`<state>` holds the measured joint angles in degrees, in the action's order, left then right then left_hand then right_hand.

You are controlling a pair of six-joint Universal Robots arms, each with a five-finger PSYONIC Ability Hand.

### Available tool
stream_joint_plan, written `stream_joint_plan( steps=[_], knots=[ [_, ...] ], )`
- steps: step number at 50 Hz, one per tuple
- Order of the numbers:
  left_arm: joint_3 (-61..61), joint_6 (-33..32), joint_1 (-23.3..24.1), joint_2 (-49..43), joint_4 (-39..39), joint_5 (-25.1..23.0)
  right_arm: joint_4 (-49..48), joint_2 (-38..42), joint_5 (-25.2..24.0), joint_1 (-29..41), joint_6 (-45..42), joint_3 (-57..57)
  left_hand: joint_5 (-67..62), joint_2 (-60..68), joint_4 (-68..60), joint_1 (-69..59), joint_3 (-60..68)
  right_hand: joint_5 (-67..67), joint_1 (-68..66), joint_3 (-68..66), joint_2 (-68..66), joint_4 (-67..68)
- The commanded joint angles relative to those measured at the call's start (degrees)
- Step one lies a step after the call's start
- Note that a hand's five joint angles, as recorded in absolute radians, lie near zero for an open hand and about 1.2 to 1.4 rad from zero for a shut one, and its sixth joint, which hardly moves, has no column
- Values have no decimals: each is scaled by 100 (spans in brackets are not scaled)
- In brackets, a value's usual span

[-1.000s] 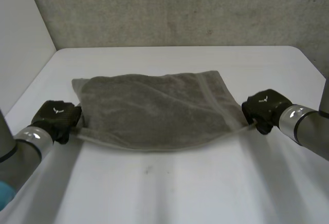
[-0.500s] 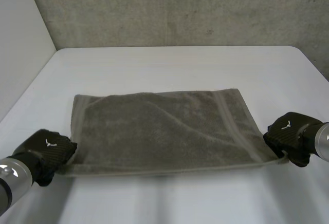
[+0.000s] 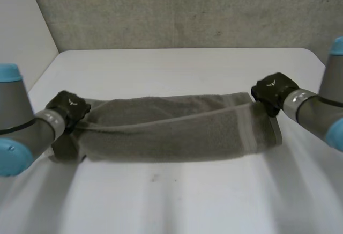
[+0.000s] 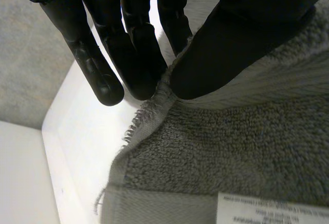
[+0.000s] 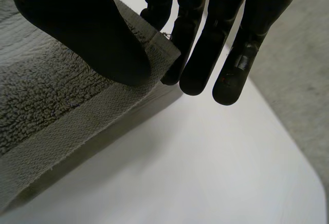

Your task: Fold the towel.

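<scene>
Two hands pinch the towel (image 3: pixel 177 129) between thumb and fingers, left hand (image 3: pixel 68 106) at its 9 o'clock corner, right hand (image 3: pixel 272 90) at 3 o'clock, cloth stretched between them across the table (image 3: pixel 177 65).

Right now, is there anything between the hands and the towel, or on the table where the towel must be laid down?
Nothing visible does. The left hand and the right hand each pinch one corner of the towel between thumb and fingers, and no other thing lies on the table around it.
</scene>
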<state>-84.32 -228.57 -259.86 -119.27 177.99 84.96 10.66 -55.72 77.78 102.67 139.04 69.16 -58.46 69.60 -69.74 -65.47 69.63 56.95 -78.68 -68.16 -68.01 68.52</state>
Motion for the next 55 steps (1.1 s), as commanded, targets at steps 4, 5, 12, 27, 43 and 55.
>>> stream_joint_plan(
  steps=[4,5,12,27,43,55],
  knots=[
    [2013,32,269,-1537,148,21,-1461,957,668,262,202,-817,-1154,1040,-1026,-1453,1037,1305,-132,-1184,-1199,1148],
    [2242,32,321,-1695,157,21,-1627,1079,747,262,202,-921,-1154,1040,-1026,-1453,1037,1305,-132,-1184,-1199,1148],
    [3062,50,454,-2224,183,30,-2085,1379,888,262,211,-1195,-1154,1040,-1026,-1453,1037,1305,-132,-1184,-1199,1148],
    [4020,173,480,-2892,192,73,-2112,2161,976,271,185,-2003,-1056,943,-928,-1355,940,-3516,4689,3637,3621,-3672],
    [3188,260,594,-2068,192,821,-2033,925,801,280,597,-1021,5841,-5955,5970,5543,-5958,-5695,6868,5816,5801,-5852],
    [1409,1078,471,-624,297,768,-619,-369,299,219,668,482,5841,-5955,5970,5543,-5958,-5470,6643,5591,5576,-5627]
  ],
)
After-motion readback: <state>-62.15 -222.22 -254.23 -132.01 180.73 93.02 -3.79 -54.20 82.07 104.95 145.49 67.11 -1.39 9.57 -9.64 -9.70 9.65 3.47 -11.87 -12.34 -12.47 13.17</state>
